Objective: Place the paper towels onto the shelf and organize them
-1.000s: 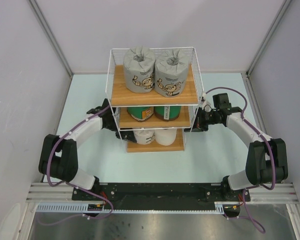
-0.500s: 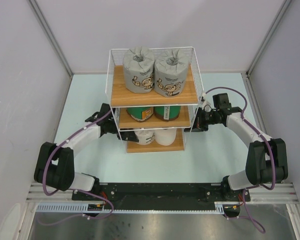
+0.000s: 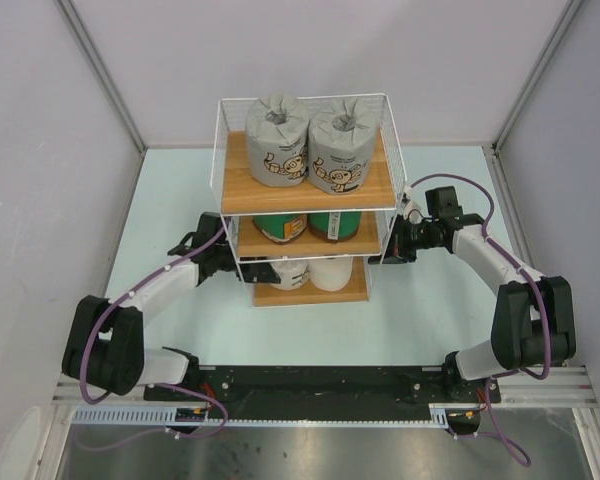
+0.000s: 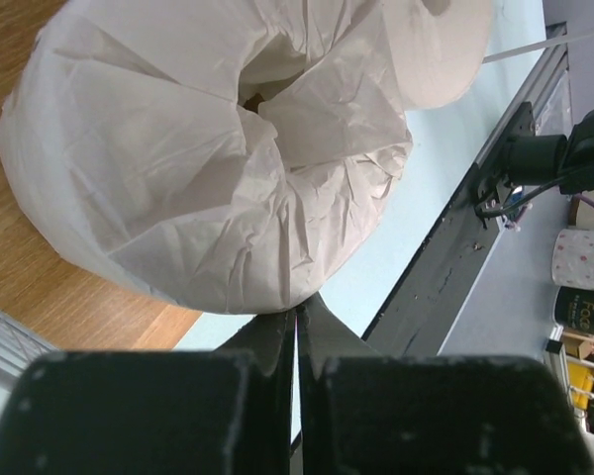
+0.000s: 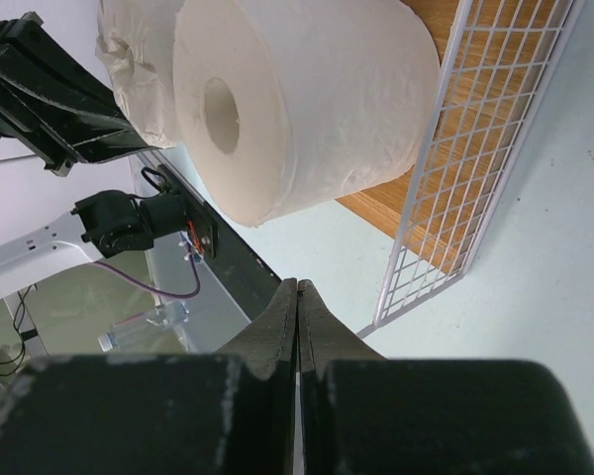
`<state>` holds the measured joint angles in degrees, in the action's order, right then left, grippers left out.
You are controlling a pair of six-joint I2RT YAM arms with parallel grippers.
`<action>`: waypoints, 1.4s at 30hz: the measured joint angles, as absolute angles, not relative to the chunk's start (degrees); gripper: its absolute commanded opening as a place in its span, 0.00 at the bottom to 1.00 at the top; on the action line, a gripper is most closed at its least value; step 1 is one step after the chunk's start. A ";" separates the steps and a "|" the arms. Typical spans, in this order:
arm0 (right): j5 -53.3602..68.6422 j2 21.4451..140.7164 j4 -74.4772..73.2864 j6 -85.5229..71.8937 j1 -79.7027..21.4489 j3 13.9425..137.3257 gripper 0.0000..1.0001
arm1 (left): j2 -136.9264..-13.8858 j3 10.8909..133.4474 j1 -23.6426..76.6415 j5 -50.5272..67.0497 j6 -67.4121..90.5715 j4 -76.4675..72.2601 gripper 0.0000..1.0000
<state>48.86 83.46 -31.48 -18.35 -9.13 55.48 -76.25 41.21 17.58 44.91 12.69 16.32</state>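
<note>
**Inspector:** Status?
**Me:** Six rolls (image 3: 278,140) sit on the shelf (image 3: 300,200), two per board. My left hand (image 4: 295,311) and right hand (image 5: 296,289) are both pressed together, empty.
**Inspector:** Risks?
**Me:** The left tip is just beside the wrapped roll (image 4: 208,148) and could nudge it off. The right could snag the wire (image 5: 445,198).
**Inspector:** Writing?
**Me:** Cartoon print, and "FOOD" on a black package.

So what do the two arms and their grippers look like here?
Both the left arm and right arm have white link shells with bulky black joints. A thin purple cable runs loosely along each. The left gripper and right gripper are matte black, with blocky bodies and fingers tapering to narrow tips.
</note>
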 measured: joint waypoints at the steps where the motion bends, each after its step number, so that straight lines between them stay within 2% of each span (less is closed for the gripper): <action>1: 48.88 83.46 -31.46 -18.35 -9.13 55.48 0.00 | -75.68 40.53 17.63 44.86 13.47 15.18 0.00; 21: 49.17 83.81 -31.46 -18.31 -9.13 55.48 0.00 | -71.61 29.30 17.23 44.66 28.62 -6.07 0.00; 31: 49.17 83.81 -31.48 -18.22 -9.13 55.48 0.00 | -68.45 23.90 9.56 45.87 39.05 -18.76 0.00; 42: 49.15 83.83 -31.48 -18.15 -9.13 55.48 0.00 | -64.58 23.79 7.11 50.26 42.61 -22.57 0.00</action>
